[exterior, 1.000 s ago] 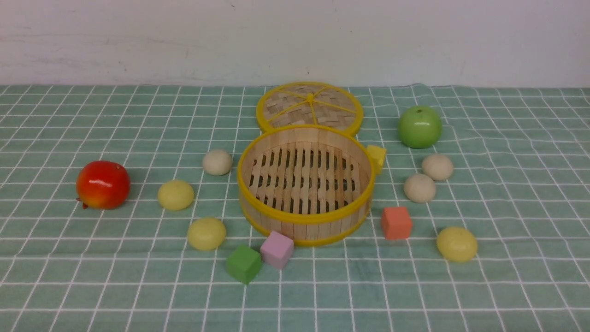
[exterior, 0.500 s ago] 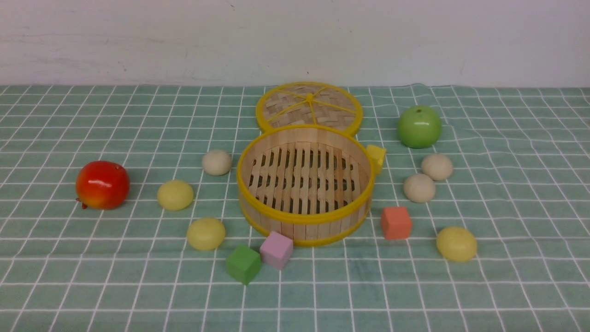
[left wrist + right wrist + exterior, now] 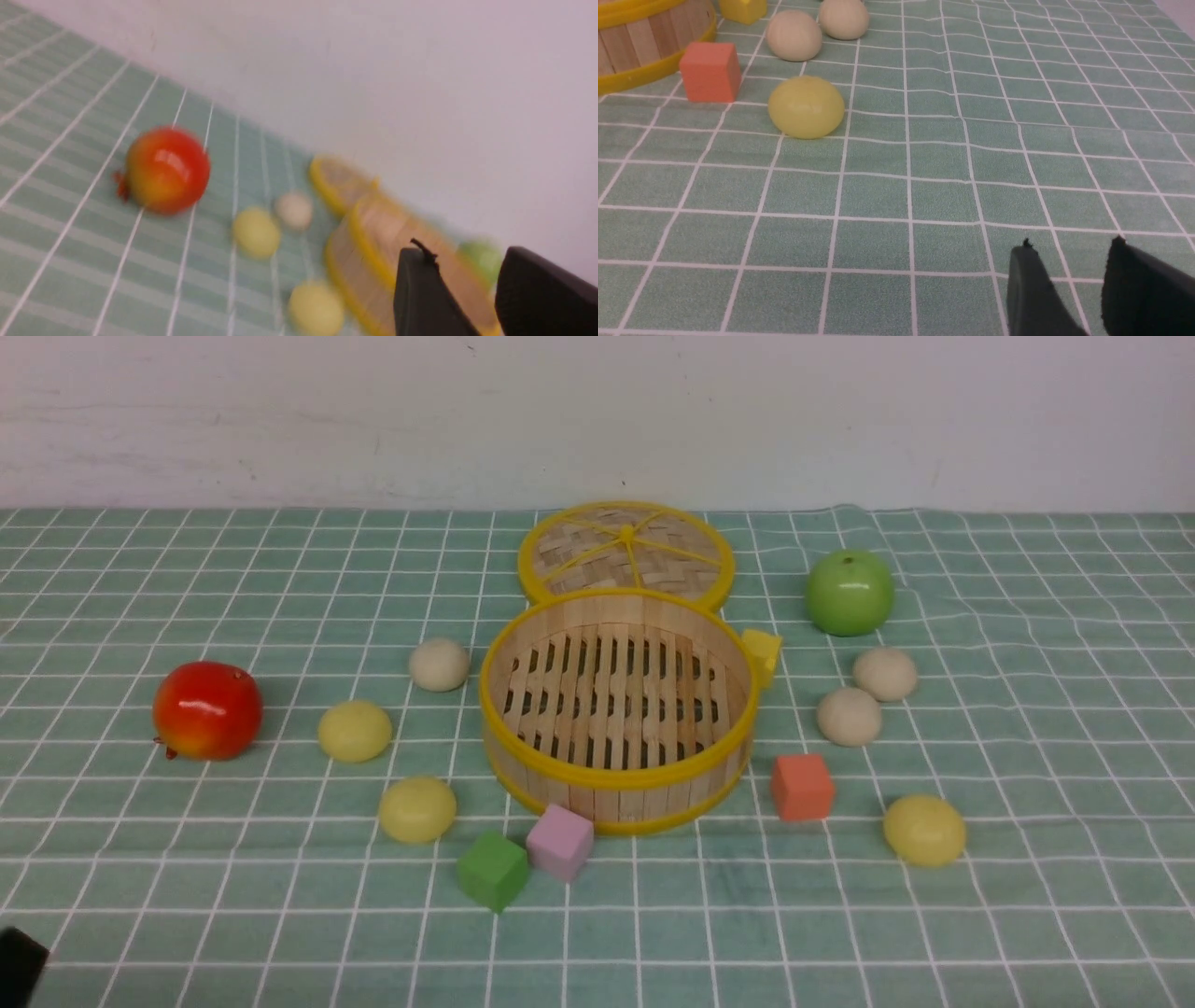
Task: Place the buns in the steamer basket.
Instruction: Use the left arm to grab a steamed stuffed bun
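The steamer basket [image 3: 618,799] stands empty at the table's middle. Left of it lie a cream bun [image 3: 439,665] and two yellow buns [image 3: 355,731] [image 3: 417,809]. Right of it lie two cream buns [image 3: 885,673] [image 3: 849,716] and a yellow bun [image 3: 924,830]. My left gripper [image 3: 465,252] is open and empty, well short of the basket [image 3: 369,261] in a blurred left wrist view. My right gripper [image 3: 1071,243] is open and empty, low over the cloth, short of the yellow bun [image 3: 806,107].
The flat woven lid [image 3: 625,553] lies behind the basket. A red pomegranate [image 3: 207,709] sits far left, a green apple [image 3: 850,592] back right. Foam cubes ring the basket: green [image 3: 492,870], pink [image 3: 560,841], orange [image 3: 802,786], yellow [image 3: 763,653]. A black part of my left arm [image 3: 19,963] shows bottom left.
A black part of my left arm has come into the front view's bottom left corner. The buns, basket and other things have not moved.
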Robot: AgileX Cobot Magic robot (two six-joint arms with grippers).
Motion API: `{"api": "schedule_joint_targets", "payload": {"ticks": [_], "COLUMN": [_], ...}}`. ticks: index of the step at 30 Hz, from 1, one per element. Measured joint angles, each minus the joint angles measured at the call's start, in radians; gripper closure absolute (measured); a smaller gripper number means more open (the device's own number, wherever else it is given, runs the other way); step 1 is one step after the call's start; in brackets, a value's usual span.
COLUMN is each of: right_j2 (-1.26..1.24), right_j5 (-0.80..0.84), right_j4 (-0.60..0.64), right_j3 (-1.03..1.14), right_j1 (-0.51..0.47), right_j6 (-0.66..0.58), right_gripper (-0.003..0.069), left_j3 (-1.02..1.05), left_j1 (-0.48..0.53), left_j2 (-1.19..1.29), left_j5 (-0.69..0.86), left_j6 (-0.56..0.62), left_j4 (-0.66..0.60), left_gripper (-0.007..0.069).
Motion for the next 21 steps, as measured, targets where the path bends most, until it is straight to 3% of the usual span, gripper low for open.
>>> {"api": "schedule_joint_targets", "payload": {"ticks": [6,11,14,15,21], "right_j2": [0.000,0.000,0.000,0.000,0.000], "right_j5": [0.000,0.000,0.000,0.000,0.000], "right_j4": [0.000,0.000,0.000,0.000,0.000], "right_j3": [0.000,0.000,0.000,0.000,0.000], "right_j1": [0.000,0.000,0.000,0.000,0.000], "right_j6": [0.000,0.000,0.000,0.000,0.000], "right_gripper": [0.0421,0.0421,0.0421,0.0421,0.0421], "left_j3": [-0.132,-0.372,-0.569,-0.657,-0.789], "left_j1": [0.000,0.000,0.000,0.000,0.000], "left_j2": [0.025,0.200,0.367,0.476,0.778], "left_j5": [-0.121,-0.060,0.063,0.178,0.407], "left_j6": [0.033,0.078,0.098,0.102,0.106], "left_j4": [-0.043,-0.044,-0.044,-0.040,0.064], "left_gripper": [0.0386,0.0386,0.0386,0.0386,0.0386]}}
